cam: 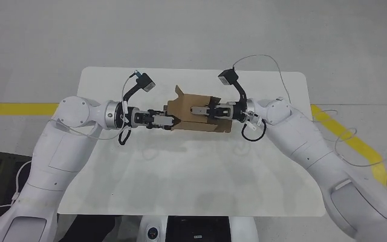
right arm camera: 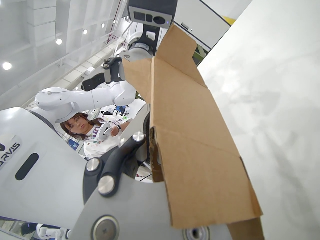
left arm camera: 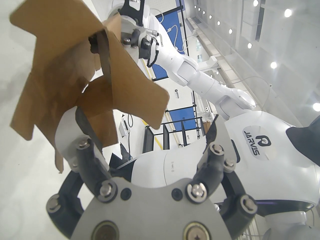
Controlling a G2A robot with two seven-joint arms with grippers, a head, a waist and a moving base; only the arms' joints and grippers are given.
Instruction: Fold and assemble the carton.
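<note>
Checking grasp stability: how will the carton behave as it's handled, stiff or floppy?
Probably light: the thin-walled carton looks hollow. Panels likely stiff, but its creased flaps splay at different angles, so they may swing when pushed.

Matt brown cardboard carton [cam: 184, 106], smooth white table [cam: 181, 175]

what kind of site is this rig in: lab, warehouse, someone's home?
Most likely an indoor robotics lab or test hall. Pointers: rows of ceiling spotlights set high overhead, yellow floor tape running past the white table, and blue partition panels behind. The carton is just the workpiece.
</note>
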